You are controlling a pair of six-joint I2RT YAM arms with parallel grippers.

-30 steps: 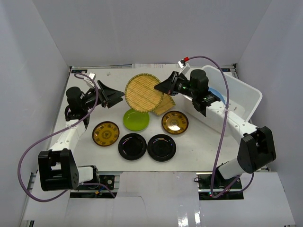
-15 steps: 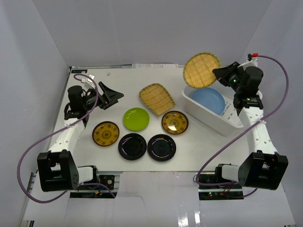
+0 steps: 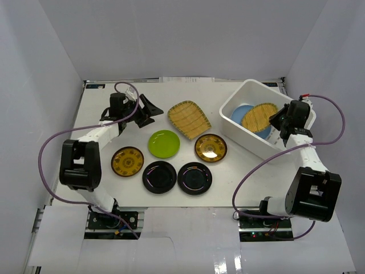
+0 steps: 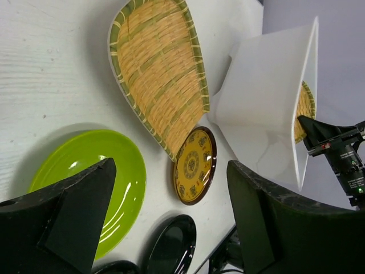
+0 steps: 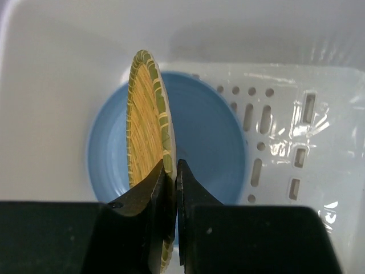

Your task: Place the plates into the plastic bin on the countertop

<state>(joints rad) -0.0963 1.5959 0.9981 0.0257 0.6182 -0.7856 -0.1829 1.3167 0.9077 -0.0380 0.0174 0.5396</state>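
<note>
The white plastic bin (image 3: 249,90) stands at the right of the countertop (image 3: 114,188). My right gripper (image 3: 279,120) is shut on the rim of a round woven plate (image 3: 259,117) and holds it on edge inside the bin, over the light blue plate (image 3: 239,113). The right wrist view shows the woven plate (image 5: 145,125), the blue plate (image 5: 208,137) and the bin wall (image 5: 57,68). My left gripper (image 3: 149,111) is open and empty, just left of the squarish woven plate (image 3: 189,119). That plate also shows in the left wrist view (image 4: 159,74).
On the countertop lie a lime green plate (image 3: 163,143), two gold patterned plates (image 3: 127,161) (image 3: 210,148) and two black plates (image 3: 159,176) (image 3: 194,178). Pale grey walls enclose the table. The left wrist view shows the green plate (image 4: 85,171) and the bin's outer wall (image 4: 262,114).
My right arm carried the round woven plate from above the table's middle to the bin and lowered it in. My left gripper moved right, toward the squarish woven plate.
</note>
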